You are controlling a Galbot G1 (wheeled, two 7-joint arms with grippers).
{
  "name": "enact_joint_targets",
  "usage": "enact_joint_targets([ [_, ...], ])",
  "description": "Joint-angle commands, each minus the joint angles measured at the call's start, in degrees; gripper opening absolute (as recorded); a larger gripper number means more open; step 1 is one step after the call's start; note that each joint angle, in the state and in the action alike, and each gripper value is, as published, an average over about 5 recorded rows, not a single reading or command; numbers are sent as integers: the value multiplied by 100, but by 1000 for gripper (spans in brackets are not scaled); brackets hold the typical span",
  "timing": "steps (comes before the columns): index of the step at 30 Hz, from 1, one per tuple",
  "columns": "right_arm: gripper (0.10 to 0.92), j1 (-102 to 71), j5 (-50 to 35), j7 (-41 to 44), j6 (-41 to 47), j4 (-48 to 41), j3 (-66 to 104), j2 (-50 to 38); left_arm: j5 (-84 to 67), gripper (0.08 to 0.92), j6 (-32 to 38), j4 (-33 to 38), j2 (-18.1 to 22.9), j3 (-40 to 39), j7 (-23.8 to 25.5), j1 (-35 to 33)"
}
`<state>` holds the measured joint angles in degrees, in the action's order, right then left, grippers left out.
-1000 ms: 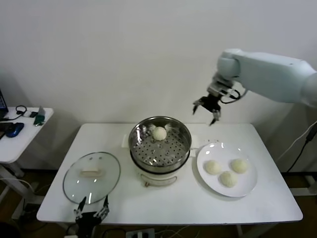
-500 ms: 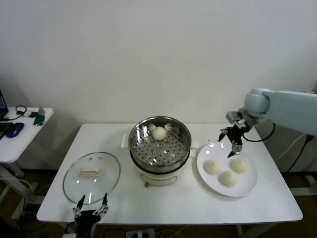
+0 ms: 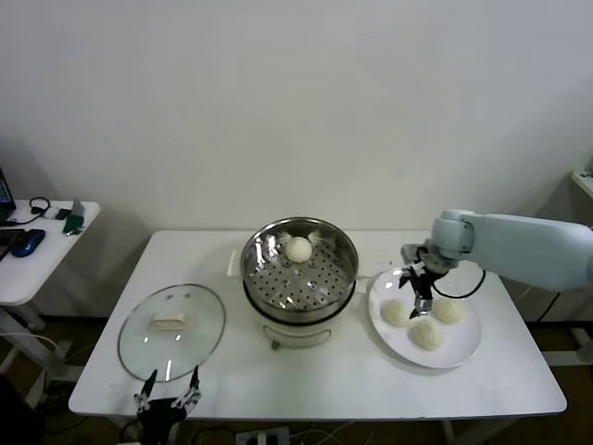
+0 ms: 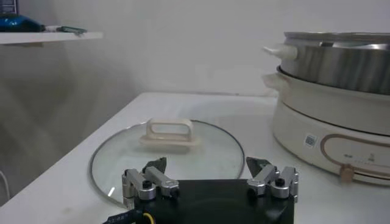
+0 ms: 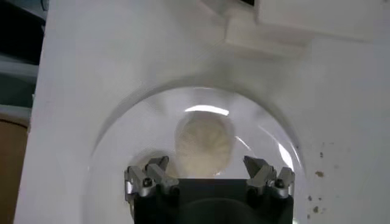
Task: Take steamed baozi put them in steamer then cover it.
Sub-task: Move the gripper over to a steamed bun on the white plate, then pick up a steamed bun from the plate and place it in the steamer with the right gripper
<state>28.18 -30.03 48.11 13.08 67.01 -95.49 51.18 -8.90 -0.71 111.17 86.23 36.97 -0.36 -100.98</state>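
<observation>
Three baozi [image 3: 397, 312] lie on the plate [image 3: 463, 350] directly under the right gripper [image 3: 415, 285]; a fourth baozi [image 3: 298, 248] sits well off to that gripper's left, inside the steamer [image 3: 298, 278], on the perforated tray. The right gripper hangs over the plate with its jaws spread fully wide. It holds nothing and touches nothing. In the right wrist view, one baozi [image 5: 204, 143] lies between the two fingertips [image 5: 157, 167], just beyond them, with clear space only on its right side.

The left gripper [image 3: 169, 393] is parked at the near table [image 3: 324, 394] edge, jaws likewise fully spread and empty. The cover [image 3: 171, 330] lies flat on the table just ahead of it, handle [image 4: 169, 132] up, not touching the fingers. The steamer stands beside the cover, to the left gripper's front right, uncovered.
</observation>
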Motion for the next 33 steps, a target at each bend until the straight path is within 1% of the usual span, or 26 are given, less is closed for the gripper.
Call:
enact_joint_targets([
  [1, 823, -515, 264, -191, 226, -201, 368, 127, 9, 823, 8, -3, 5, -6, -2, -12],
  [9, 814, -594, 413, -139, 201, -357, 454, 174, 8, 823, 7, -5, 5, -3, 0, -3],
  [18, 694, -581, 459, -56, 169, -393, 487, 192, 7, 823, -2, -29, 10, -9, -11, 16],
  [24, 646, -496, 439, 100, 103, -395, 496, 205, 4, 823, -11, -14, 16, -1, -22, 15],
  [29, 637, 49, 308, 390, -77, -309, 288, 141, 0, 823, -13, -13, 11, 17, -47, 13],
  [33, 636, 1023, 58, 766, -316, -107, -173, 41, -8, 823, -21, -8, 13, 7, -56, 18],
])
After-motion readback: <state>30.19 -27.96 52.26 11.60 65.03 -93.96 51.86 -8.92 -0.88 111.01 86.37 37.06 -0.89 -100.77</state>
